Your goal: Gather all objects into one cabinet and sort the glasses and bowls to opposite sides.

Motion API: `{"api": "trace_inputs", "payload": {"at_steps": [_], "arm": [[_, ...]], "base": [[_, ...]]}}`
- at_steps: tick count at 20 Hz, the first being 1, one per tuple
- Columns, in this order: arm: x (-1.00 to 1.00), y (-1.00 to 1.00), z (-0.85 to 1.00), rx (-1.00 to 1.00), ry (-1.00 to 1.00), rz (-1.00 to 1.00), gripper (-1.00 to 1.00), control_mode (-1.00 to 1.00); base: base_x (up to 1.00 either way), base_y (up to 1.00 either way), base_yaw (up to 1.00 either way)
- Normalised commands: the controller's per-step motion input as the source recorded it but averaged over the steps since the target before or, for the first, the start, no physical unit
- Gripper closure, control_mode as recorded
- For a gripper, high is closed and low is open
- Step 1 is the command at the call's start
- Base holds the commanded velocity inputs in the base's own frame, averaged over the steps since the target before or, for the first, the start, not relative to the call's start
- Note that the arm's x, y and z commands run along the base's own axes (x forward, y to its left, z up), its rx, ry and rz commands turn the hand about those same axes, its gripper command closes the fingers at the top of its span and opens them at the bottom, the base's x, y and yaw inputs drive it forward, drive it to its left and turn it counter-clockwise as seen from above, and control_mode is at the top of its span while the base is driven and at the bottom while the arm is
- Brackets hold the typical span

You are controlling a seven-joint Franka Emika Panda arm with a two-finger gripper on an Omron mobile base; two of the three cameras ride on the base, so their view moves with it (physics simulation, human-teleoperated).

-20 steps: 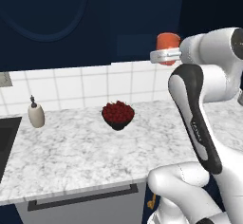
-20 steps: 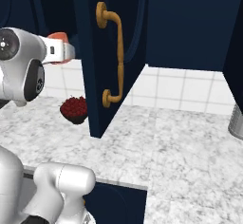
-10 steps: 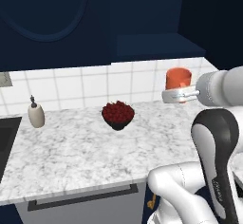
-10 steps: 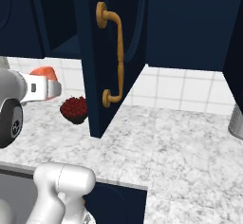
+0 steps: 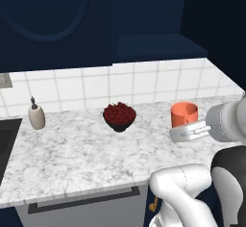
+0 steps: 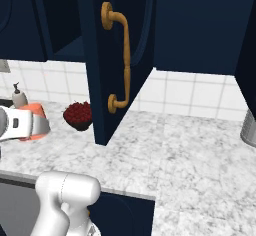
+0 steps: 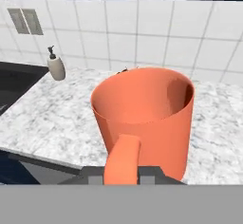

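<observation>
The end effector gripped the orange-red cylindrical cup upright, low over the white marble counter, after bringing it down from the cabinet

A rendered domestic kitchen: a grey-veined white marble counter backed by a white square-tiled wall, dark navy cabinets overhead with a curved gold door handle, a beige soap dispenser bottle, and a black sink basin set into the counter.

White marble counter, red-filled dark bowl mid-counter, beige soap dispenser left
</observation>
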Motion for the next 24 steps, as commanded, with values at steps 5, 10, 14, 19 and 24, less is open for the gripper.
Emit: {"api": "trace_inputs", "payload": {"at_steps": [5, 10, 14, 19, 24], "arm": [[-0.37, 0.09, -0.5, 0.0, 0.0, 0.0, 1.0, -1.0], [-0.1, 0.02, -0.11, 0.0, 0.0, 0.0, 1.0, 1.0], [0.0, 0.0, 0.0, 0.0, 0.0, 0.0, 1.0, 1.0], [0.0, 0.0, 0.0, 0.0, 0.0, 0.0, 1.0, 1.0], [0.0, 0.0, 0.0, 0.0, 0.0, 0.0, 1.0, 1.0]], "base": [[0.0, 0.0, 0.0], [-0.54, 0.13, 0.03], [-0.87, 0.51, 0.2], [-0.56, 0.97, 0.37], [-0.21, 1.0, 0.54]]}}
